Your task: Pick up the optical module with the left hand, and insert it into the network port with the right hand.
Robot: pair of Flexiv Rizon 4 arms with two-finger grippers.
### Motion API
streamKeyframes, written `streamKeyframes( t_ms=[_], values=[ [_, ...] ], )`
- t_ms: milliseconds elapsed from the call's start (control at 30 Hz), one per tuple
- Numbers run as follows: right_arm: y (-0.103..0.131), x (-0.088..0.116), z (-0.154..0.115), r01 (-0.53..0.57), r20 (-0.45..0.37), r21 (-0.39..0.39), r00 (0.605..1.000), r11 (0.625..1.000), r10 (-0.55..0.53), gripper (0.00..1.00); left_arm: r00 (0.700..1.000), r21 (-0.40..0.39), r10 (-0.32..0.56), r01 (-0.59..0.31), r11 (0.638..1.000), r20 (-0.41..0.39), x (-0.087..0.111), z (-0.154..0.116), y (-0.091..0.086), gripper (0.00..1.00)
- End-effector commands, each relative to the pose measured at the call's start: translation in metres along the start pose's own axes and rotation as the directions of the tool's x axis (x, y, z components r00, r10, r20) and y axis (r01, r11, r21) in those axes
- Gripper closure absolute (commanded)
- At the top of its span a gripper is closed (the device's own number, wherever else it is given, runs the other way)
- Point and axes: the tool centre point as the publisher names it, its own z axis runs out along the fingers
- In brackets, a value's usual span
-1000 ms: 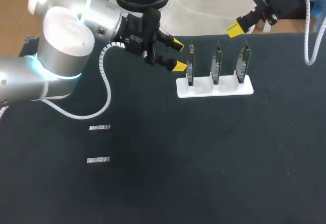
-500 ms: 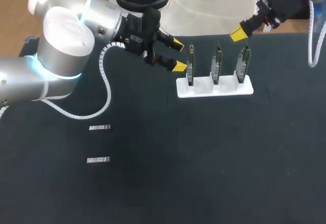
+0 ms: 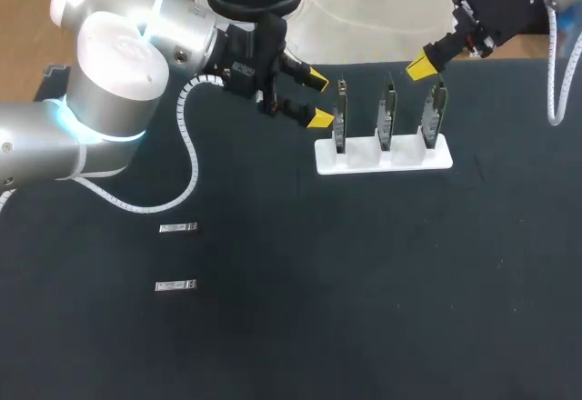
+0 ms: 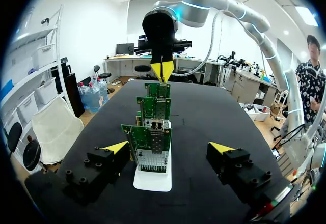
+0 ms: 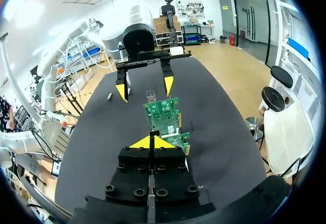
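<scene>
Optical modules [image 3: 177, 228], 2 small silver bars, lie flat on the black surface [image 3: 364, 282] in the left-middle of the head view, one below the other and apart, probably laid out loose so that fingers can close on either from above. To the upper right of centre, a white holder [image 3: 439, 159] keeps 3 green network cards [image 3: 387, 116] standing on edge in a row, which likely leaves their ports reachable for a straight push. The left end effector [image 3: 318, 99] hangs at the upper middle, just beside the leftmost card and well apart from both modules. Its yellow-tipped fingers are spread wide and hold nothing; in the left wrist view the row of cards stands ahead of it, between the 2 tips without touching them. The right end effector [image 3: 420, 68] sits at the upper right, over the far end of the row near the rightmost card. Its 2 tips are pressed together into 1 yellow point, with nothing between them. Neither module is grasped, so the pick-up is judged not yet begun.
</scene>
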Motion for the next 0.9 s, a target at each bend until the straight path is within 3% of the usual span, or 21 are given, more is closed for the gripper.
streamKeyframes(
  t_ms=[33,167,200,233,267,767,900],
  values=[
    [-0.001,0.001,0.001,0.000,-0.003,0.000,1.000,1.000,0.000,1.00,1.000,0.002,-0.001,0.001,1.000,-0.004,-0.001,0.000,0.001,0.00],
    [-0.002,-0.001,0.002,0.000,-0.005,0.008,1.000,1.000,0.000,1.00,1.000,0.002,-0.001,0.001,1.000,-0.004,-0.001,0.000,0.001,0.00],
    [-0.002,-0.001,0.002,-0.001,-0.006,0.013,1.000,1.000,0.001,0.82,1.000,0.002,-0.001,0.001,1.000,-0.004,-0.001,0.000,0.001,0.00],
    [-0.002,-0.001,0.002,-0.004,-0.009,0.020,1.000,1.000,0.004,0.51,1.000,0.002,-0.001,0.001,1.000,-0.004,-0.001,0.000,0.001,0.00],
    [-0.002,-0.001,0.002,-0.003,-0.011,0.019,1.000,1.000,0.003,0.00,1.000,0.002,-0.001,0.001,1.000,-0.004,-0.001,0.000,0.001,0.00],
    [-0.002,-0.001,0.002,-0.003,-0.011,0.019,1.000,1.000,0.003,0.00,1.000,0.002,-0.001,0.001,1.000,-0.004,-0.001,0.000,0.001,0.00],
    [-0.002,-0.001,0.002,-0.003,-0.011,0.019,1.000,1.000,0.003,0.00,1.000,-0.057,0.027,-0.027,0.998,0.002,-0.007,-0.022,0.007,0.00]
  ],
)
